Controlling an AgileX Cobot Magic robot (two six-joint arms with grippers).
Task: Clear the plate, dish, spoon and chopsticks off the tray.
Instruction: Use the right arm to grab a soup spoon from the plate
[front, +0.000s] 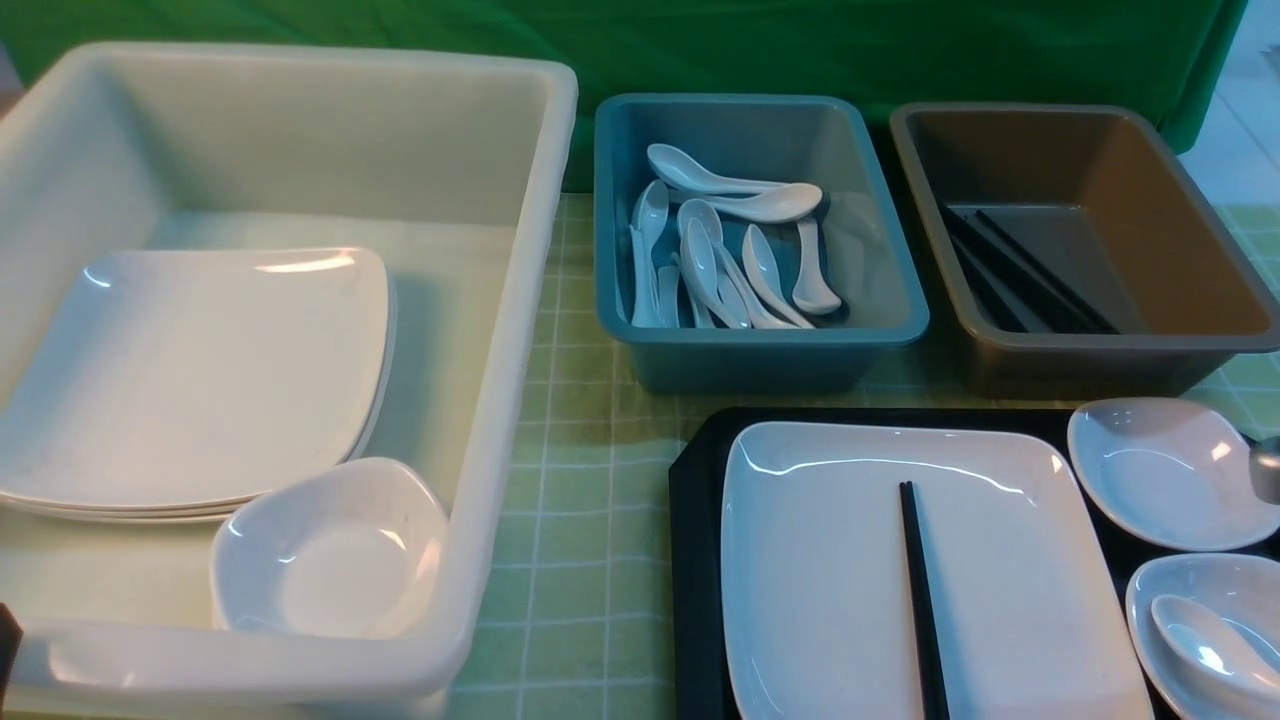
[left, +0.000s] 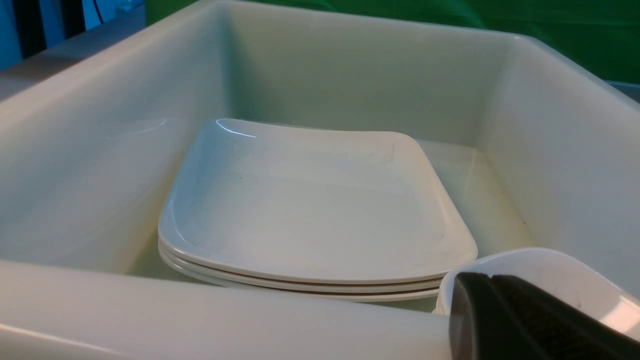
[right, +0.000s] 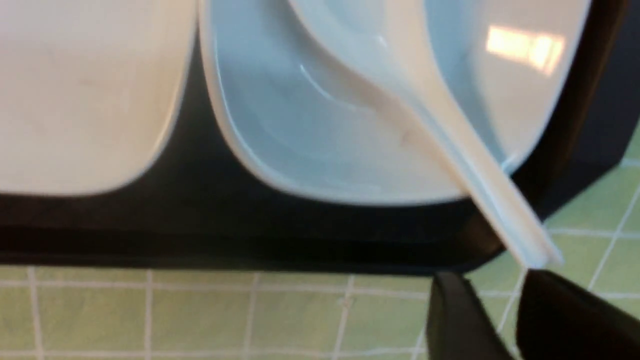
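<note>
- The right fingers (right: 487, 282) stand apart by the handle tip of the spoon (right: 467, 160). The spoon lies in a dish (front: 1195, 580), at 3 o'clock from the plate's middle, its handle over the rim. A shallow bite there could make it pivot or slip.
- Fingers pushing down on that overhanging handle might tip the dish (I'd be wincing).
- The chopsticks (front: 925, 610) lie on the plate (front: 820, 570), still on the tray (front: 695, 570); lifting the plate first could roll them onto the surface (front: 570, 500).
- The other dish (front: 1150, 480), at 2 o'clock, sits close beside the plate, so a wide reach may knock them together.
- The left fingers (left: 489, 280), clenched on nothing, hang by the white tub (front: 520, 300); a low swing could clip its rim.
</note>
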